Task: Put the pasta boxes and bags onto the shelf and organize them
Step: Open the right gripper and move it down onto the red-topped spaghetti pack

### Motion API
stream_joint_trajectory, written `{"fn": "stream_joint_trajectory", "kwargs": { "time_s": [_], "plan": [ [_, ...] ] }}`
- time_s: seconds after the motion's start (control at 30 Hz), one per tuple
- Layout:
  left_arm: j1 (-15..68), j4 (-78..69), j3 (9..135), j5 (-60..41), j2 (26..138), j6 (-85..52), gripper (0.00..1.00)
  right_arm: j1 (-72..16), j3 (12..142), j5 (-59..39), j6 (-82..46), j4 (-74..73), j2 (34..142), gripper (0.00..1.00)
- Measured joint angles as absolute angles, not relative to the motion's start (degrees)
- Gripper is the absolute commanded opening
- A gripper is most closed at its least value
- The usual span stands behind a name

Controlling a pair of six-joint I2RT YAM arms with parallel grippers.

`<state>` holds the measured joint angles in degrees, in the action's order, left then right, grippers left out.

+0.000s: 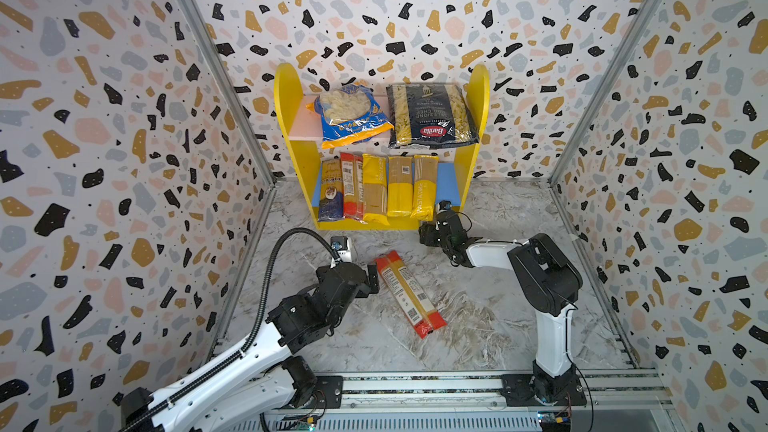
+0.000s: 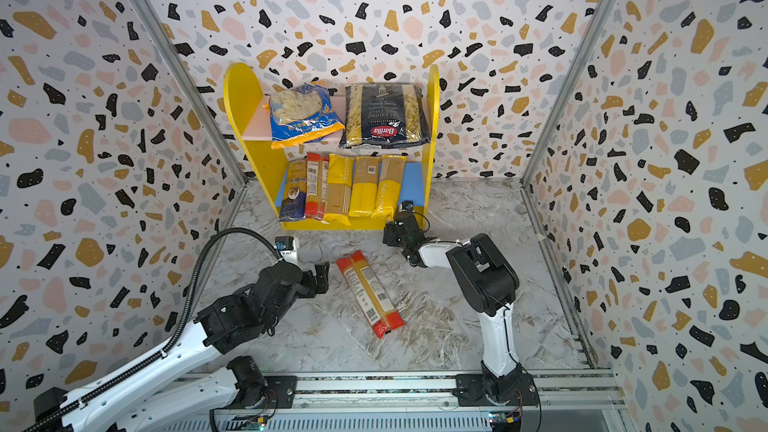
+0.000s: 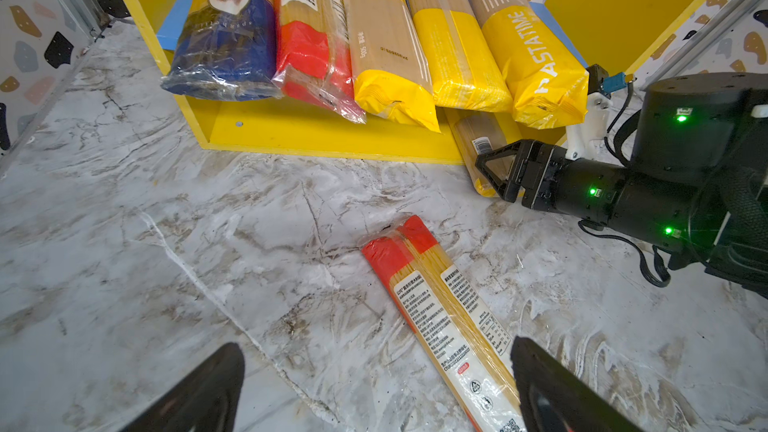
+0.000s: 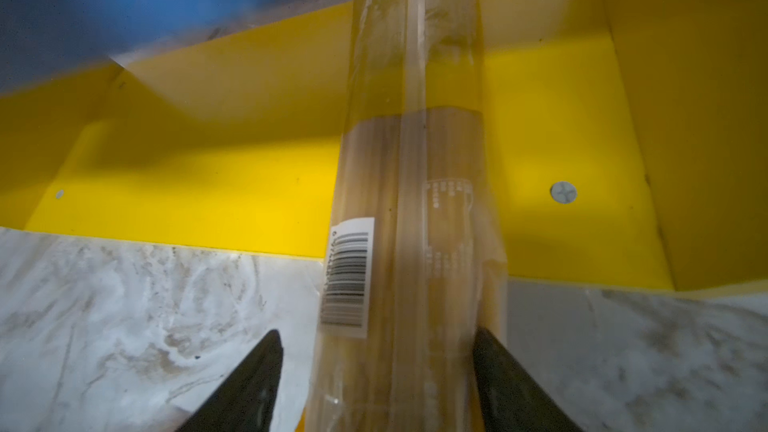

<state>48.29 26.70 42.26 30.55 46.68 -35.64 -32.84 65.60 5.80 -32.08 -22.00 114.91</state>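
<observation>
The shelf (image 1: 289, 118) stands against the back wall. A blue-orange Orecchiette bag (image 1: 353, 118) and a navy Barilla bag (image 1: 430, 116) lie on its pink upper board. Several long spaghetti packs (image 1: 376, 189) lean side by side on the blue lower board (image 1: 446, 184). A red spaghetti pack (image 1: 409, 292) (image 3: 440, 309) lies on the floor. My left gripper (image 1: 372, 278) (image 3: 376, 351) hovers open beside it. My right gripper (image 3: 490, 178) (image 4: 376, 334) is open around a clear-and-yellow spaghetti pack (image 4: 411, 222) (image 3: 473, 135). That pack rests on the shelf's yellow bottom board, with its near end sticking out over the floor.
Patterned walls close in the marble floor (image 1: 498, 326) on three sides. The arms' base rail (image 1: 415, 388) runs along the front edge. The right arm's elbow (image 1: 544, 272) stands right of the red pack.
</observation>
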Motion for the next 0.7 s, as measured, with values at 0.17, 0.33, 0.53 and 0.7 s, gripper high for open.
{"fn": "stream_joint_trajectory", "kwargs": {
  "time_s": [0.17, 0.33, 0.53, 0.7],
  "plan": [
    [48.3, 26.7, 42.3, 30.3, 45.3, -35.9, 1.00, -32.6, 62.6, 4.9, -32.2, -22.8, 110.5, 0.78],
    [48.3, 26.8, 42.2, 29.6, 43.7, -36.5, 1.00, -32.7, 58.5, 4.1, -32.7, -22.6, 104.4, 0.81],
    [48.3, 27.1, 41.4, 28.9, 41.0, -37.2, 1.00, -34.8, 50.9, 3.8, -33.0, -20.9, 96.0, 0.81],
    [48.3, 28.6, 40.7, 28.3, 38.5, -38.2, 1.00, -39.8, 43.9, 3.2, -32.4, -16.8, 88.3, 0.85]
  ]
}}
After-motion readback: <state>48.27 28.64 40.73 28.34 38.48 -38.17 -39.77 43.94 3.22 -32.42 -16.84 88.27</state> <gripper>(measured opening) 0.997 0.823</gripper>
